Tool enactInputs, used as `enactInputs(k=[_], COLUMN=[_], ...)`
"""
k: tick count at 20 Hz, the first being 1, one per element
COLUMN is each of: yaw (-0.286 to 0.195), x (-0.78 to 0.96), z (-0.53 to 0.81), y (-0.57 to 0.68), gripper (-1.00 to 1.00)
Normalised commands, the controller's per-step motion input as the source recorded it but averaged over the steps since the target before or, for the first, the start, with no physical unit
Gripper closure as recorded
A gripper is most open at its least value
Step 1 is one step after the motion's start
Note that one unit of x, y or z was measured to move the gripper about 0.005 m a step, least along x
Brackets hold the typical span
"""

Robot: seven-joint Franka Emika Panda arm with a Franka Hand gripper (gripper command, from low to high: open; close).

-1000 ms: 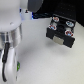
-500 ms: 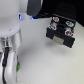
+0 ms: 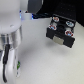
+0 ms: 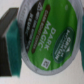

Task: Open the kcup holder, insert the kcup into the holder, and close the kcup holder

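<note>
- Over the last second the arm has dipped to the kcup and begun to rise with it. The arm (image 3: 12, 40) stays at the exterior view's left, and the kcup holder (image 3: 60, 31) sits in the same spot at the exterior view's right.
- The holder's round pod slots face upward behind its front handle panel. It therefore looks as if the tray is already drawn out, though the picture is too coarse to be sure.
- The tool (image 4: 42, 47) is clamped on the kcup (image 4: 47, 40). In the wrist view the pod's green "Dark Magic" lid with its white rim fills the frame. A teal finger pad (image 4: 11, 42) presses against its side, and a second patch of teal shows at the opposite edge.
- For the task, this rise suggests that the opening step is done and the pod is secured. The carry across to the tray has not yet begun.
- The kcup sits between the tool's fingers, lid towards the wrist camera and tilted in that view.
- Tool and pod are well apart from the holder, with bare counter (image 3: 37, 60) between them.
- In the exterior view the pod may be the small green fleck low under the arm, but I cannot say so firmly.
- The next move will probably need a travel towards the exterior view's right and a lowering over a free slot.
</note>
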Motion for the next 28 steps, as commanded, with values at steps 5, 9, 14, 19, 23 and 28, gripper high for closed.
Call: enactInputs(k=[5,9,14,19,23,28], yaw=[0.005,0.051,0.06,0.058,0.055,0.058], x=[0.0,0.0,-0.05,-0.09,-0.13,-0.29], z=[0.84,0.78,0.62,0.49,0.37,0.23], y=[0.46,0.59,0.7,0.71,0.71,0.69], gripper=[1.0,1.0,1.0,1.0,1.0,1.0])
